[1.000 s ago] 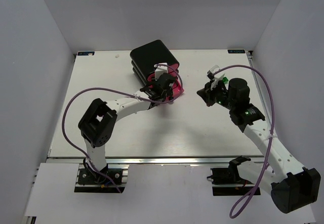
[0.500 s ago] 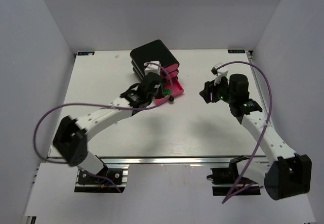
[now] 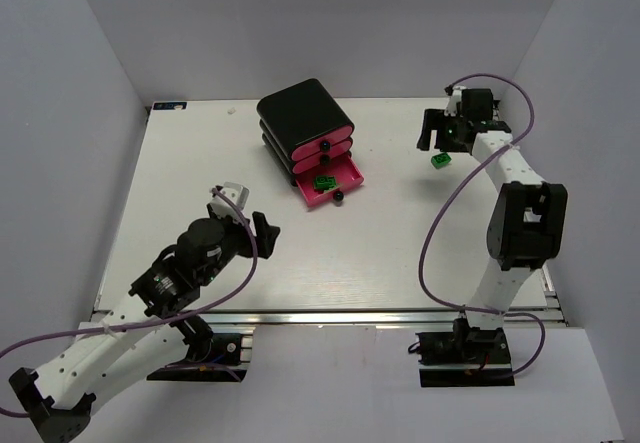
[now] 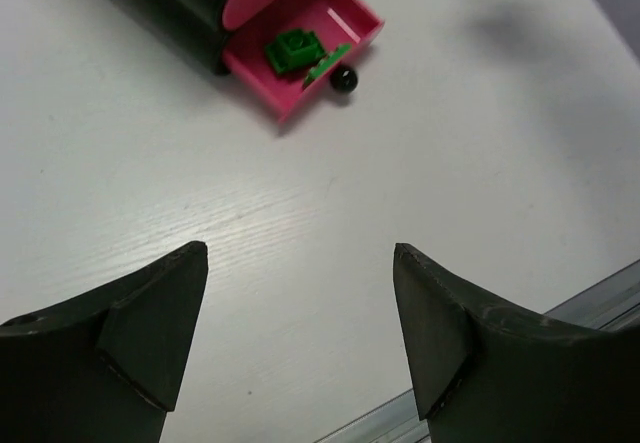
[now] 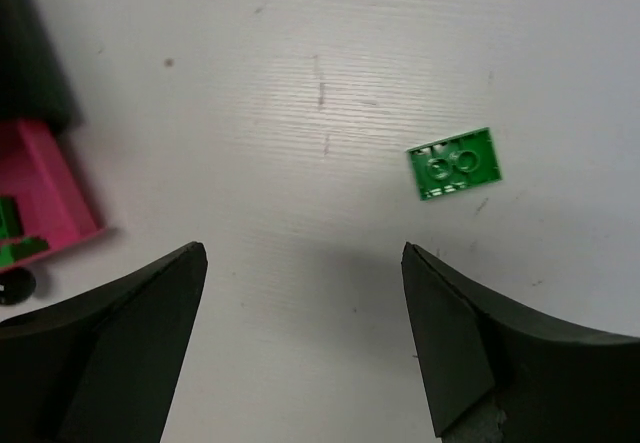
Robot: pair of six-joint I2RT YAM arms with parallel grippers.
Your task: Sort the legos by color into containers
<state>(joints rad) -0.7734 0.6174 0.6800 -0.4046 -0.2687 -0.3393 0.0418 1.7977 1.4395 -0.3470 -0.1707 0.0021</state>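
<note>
I have my left arm (image 3: pixel 110 338) folded and raised near its base, left fingers (image 4: pixel 140 343) spread wide, gripping nothing. My right arm (image 3: pixel 510 168) stretches far forward, right fingers (image 5: pixel 480 353) spread wide and pointing down, empty.

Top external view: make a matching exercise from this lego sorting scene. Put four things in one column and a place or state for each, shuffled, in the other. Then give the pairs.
Things
1. bottom drawer
2. loose green lego
3. left pincer
4. cabinet

Places or states
A. lies on the bare table, far right
B. open and empty, above the near left
C. black, at the far middle
D. pulled out, with green legos inside

Pairs: 1-D, 2-A, 3-B, 4-C
</note>
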